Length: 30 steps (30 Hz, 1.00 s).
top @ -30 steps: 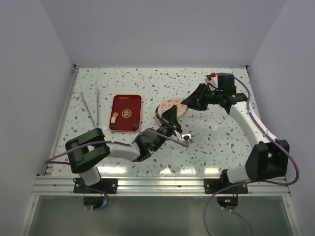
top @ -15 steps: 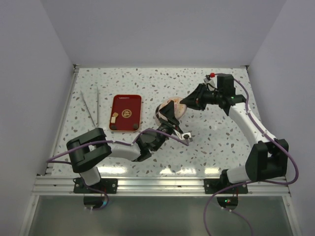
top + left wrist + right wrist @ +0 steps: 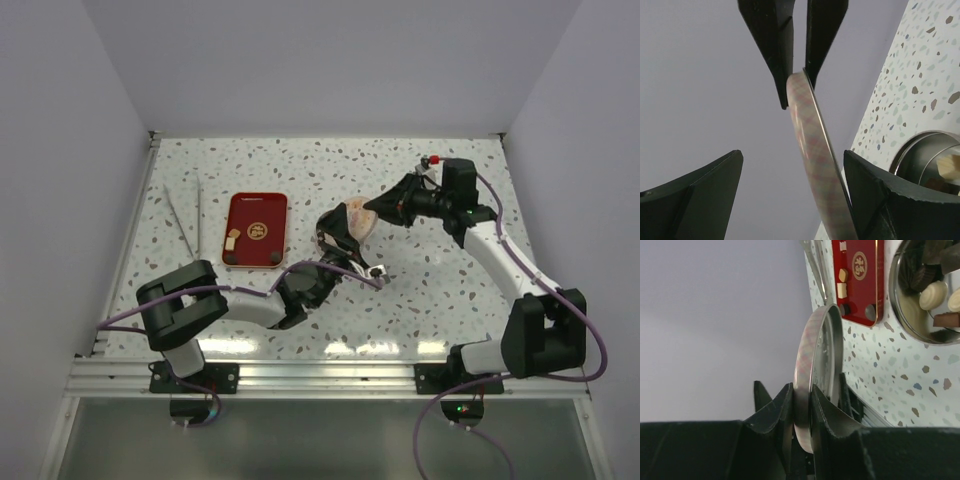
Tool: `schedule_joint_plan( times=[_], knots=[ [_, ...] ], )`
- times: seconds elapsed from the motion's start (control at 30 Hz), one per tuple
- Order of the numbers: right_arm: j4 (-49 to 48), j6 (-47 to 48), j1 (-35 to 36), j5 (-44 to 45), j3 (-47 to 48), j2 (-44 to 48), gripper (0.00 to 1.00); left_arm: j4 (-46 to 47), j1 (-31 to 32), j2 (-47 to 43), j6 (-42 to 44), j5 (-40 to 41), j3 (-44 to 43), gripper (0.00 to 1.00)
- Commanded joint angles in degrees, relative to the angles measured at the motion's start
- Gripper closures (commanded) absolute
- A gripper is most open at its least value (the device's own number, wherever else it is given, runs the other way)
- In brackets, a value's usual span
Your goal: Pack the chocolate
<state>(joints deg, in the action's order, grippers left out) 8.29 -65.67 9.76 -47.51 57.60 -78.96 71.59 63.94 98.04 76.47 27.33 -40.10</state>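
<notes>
The right claw (image 3: 801,392) pinches the plaid lid (image 3: 812,340) by its rim; the left claw (image 3: 792,170) stands spread either side of it, gripping nothing. At one o'clock from the right claw, the open tin (image 3: 894,295) holds several chocolate pieces (image 3: 932,294), while at twelve o'clock the red tray (image 3: 865,290) carries about four more, so packing seems partway: those and the lid remain.

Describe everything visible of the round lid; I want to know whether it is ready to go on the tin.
The lid is a round, shallow cap with pale pink-and-grey plaid on its outer wall and shiny silver metal inside. It stands on edge in the air, slightly tilted, apart from the open tin. The right gripper pinches its rim between both fingers. The left gripper is open, with a finger on either side of the lid; whether they touch it is unclear.
</notes>
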Motion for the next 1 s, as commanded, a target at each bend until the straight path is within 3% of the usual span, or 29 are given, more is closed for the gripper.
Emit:
schedule_joint_plan(
  times=[0.0,0.63,0.97],
  knots=[
    [-6.3,-4.0,0.2,-1.4,0.6,2.8,1.00,15.5,0.2,-0.4,-4.6,1.2,0.9,0.13],
    [-4.8,-3.5,0.2,-0.5,2.2,4.3,1.00,13.5,-0.7,-2.7,-13.4,2.7,2.1,0.10],
    [-7.8,-5.2,0.2,0.0,2.1,4.1,1.00,4.0,-3.2,-12.1,-28.6,-4.1,7.0,0.09]
  ],
)
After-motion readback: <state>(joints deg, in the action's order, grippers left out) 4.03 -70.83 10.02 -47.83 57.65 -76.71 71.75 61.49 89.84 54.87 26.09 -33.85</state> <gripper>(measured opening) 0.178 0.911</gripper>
